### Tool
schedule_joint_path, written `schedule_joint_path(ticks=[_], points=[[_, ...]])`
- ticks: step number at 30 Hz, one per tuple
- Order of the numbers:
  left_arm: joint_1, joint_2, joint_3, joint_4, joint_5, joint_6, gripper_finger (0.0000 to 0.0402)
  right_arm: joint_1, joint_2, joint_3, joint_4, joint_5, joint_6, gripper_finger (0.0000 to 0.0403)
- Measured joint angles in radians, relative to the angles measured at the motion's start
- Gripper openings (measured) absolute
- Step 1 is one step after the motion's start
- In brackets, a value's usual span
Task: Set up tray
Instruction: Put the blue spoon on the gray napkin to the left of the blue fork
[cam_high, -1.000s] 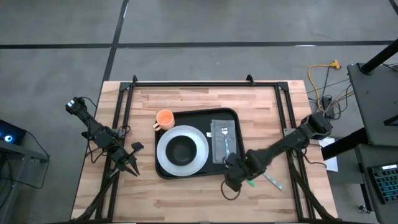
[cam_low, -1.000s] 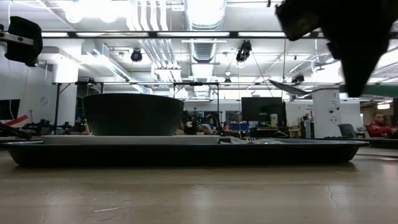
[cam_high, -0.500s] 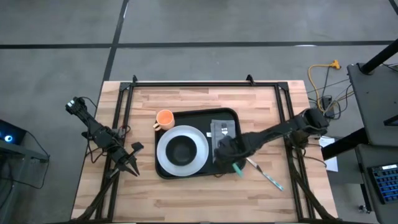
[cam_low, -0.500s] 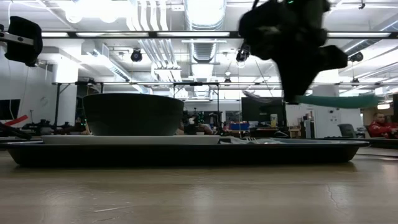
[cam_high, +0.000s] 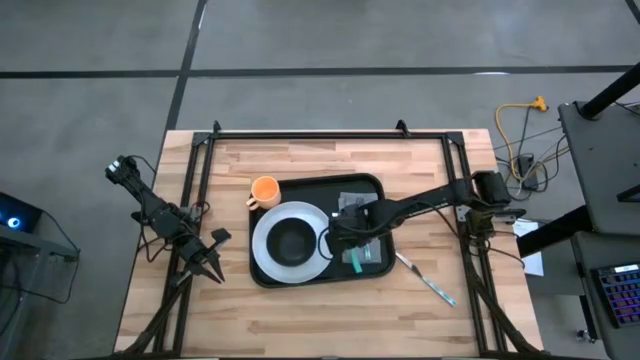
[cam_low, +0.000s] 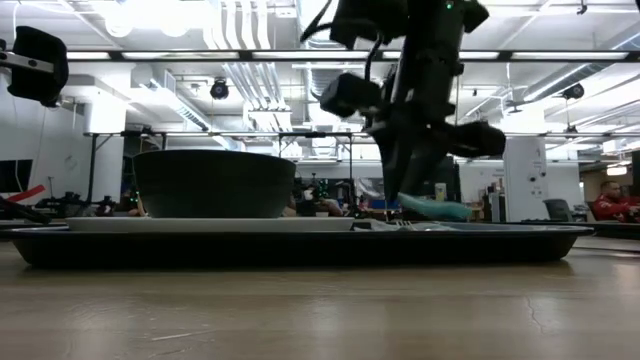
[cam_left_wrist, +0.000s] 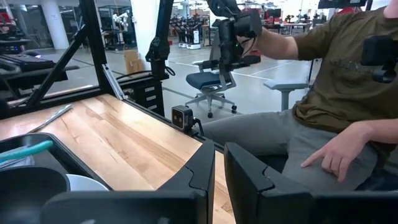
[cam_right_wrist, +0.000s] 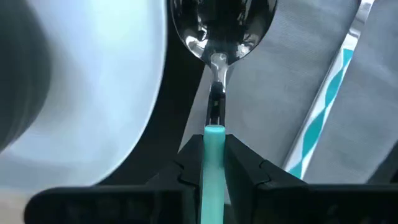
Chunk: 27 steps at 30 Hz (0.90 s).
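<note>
The right gripper (cam_high: 345, 240), clamped on a teal-handled spoon (cam_right_wrist: 214, 93), hangs over the black tray (cam_high: 300, 186) at frame centre, between plate (cam_high: 265, 250) and napkin (cam_high: 362, 208), while the closed left gripper (cam_high: 213, 268) waits lower left.

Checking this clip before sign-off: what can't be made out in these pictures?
- Napkin: high view, partly hidden under the right gripper.
- Whether the spoon touches the tray: low view, the rim hides it.
- Orange cup: absent from the low view.
- Utensil on the table: high view, too small to identify.
</note>
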Motion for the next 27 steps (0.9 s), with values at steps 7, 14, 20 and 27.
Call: schedule_joint_path(ticks=[7,14,20,27], points=[[0.000,0.000,0.000,0.000,0.000,0.000,0.0018,-0.026,0.032,0.000,-0.003,-0.020,0.077,0.0034],[0.000,0.000,0.000,0.000,0.000,0.000,0.0018,-0.068,0.033,0.000,-0.003,-0.016,0.093,0.0034],[0.000,0.000,0.000,0.000,0.000,0.000,0.0018,-0.101,0.031,0.000,-0.004,0.000,0.093,0.0034],[0.000,0.000,0.000,0.000,0.000,0.000,0.0018,-0.110,0.031,0.000,-0.007,0.004,0.084,0.0034]])
